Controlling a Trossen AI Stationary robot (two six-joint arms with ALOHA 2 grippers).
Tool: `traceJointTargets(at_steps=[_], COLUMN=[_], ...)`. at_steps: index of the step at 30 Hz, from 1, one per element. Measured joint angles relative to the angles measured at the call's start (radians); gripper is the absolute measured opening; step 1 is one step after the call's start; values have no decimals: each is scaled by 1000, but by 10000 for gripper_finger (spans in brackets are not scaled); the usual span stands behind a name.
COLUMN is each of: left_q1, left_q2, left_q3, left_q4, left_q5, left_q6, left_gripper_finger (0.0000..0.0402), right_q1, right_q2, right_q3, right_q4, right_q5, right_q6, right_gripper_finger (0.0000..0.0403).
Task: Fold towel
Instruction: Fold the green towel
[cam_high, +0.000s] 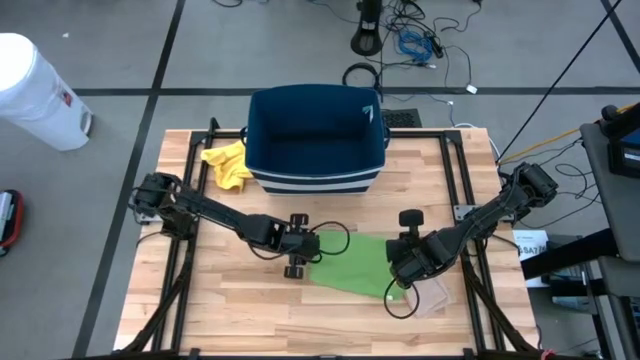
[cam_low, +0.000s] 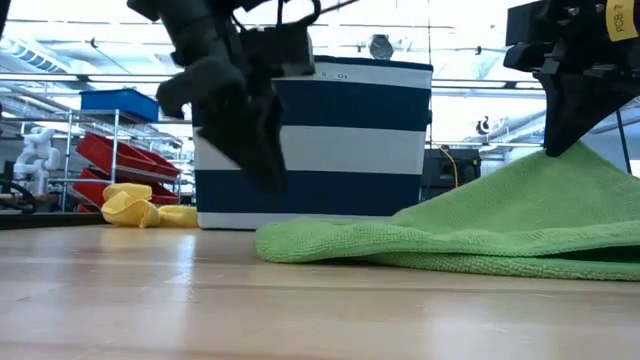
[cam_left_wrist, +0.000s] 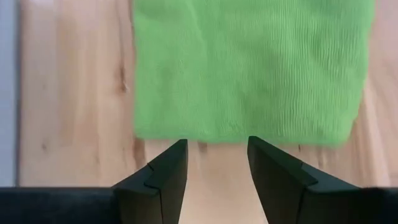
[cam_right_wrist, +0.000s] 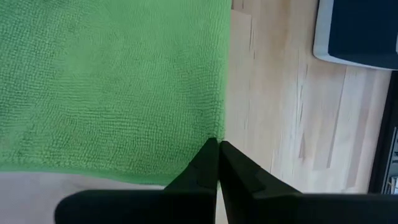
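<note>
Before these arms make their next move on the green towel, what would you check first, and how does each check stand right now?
1. Right pincer shut on the green towel corner: ok.
2. Towel corner lifted off the table: ok, low view shows it raised.
3. Left pincer open, short of the towel edge: ok.
4. Left pincer gripping towel: not ok, nothing held.
5. Blue bin and yellow cloth apart from the towel: ok.

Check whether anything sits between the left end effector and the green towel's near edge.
Nothing visible does. The left end effector is open, with only bare wooden table between it and the green towel edge. The right end effector is shut on the towel's other side, lifting it.
</note>
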Motion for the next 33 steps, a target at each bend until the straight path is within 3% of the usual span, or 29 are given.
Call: traceJointTargets(at_steps=[7,15,25,33], left_q1=[46,126,174,207], left_q2=[28,42,93,126], left_q3=[2,1,2,1], left_q4=[115,138,183,205], left_q5=[11,36,211,155], left_q6=[31,64,107,110], left_gripper_finger=[174,174,174,174], right_q1=[0,7,13,13], right_q2=[0,0,0,0], right_q3=[0,0,0,-1], right_q4=[14,21,35,47], right_q5=[0,0,1,1], right_q6=[-4,-3,0,-15], right_gripper_finger=[0,0,0,0])
